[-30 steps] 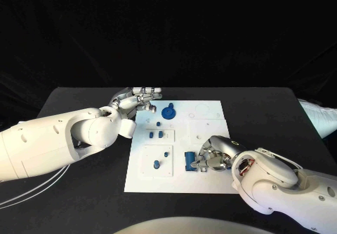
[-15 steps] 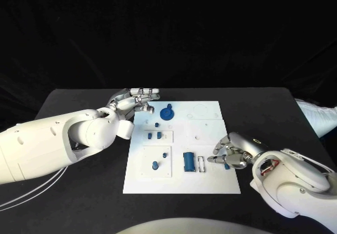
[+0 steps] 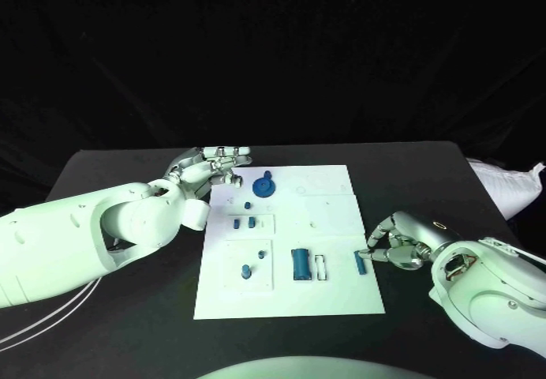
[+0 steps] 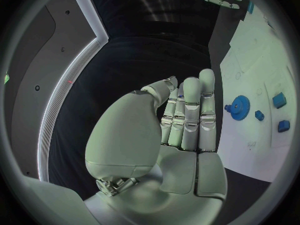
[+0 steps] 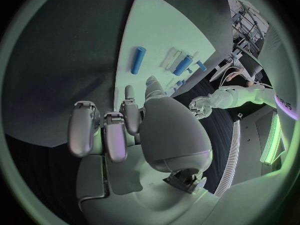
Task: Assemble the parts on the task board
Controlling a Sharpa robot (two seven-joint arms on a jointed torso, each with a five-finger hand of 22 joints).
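Blue against the white board point(image 3: 332, 300), the thin rod point(image 3: 362, 263) lay flat at its three-o'clock edge, near your right hand's point(image 3: 401, 246) curled, empty fingertips point(image 3: 372, 254). Nudge it sideways and it could roll off onto the black table point(image 3: 450, 178). Your left hand point(image 3: 211, 166) hovered at ten o'clock, fingers together, holding nothing, near the gear point(image 3: 265, 187).
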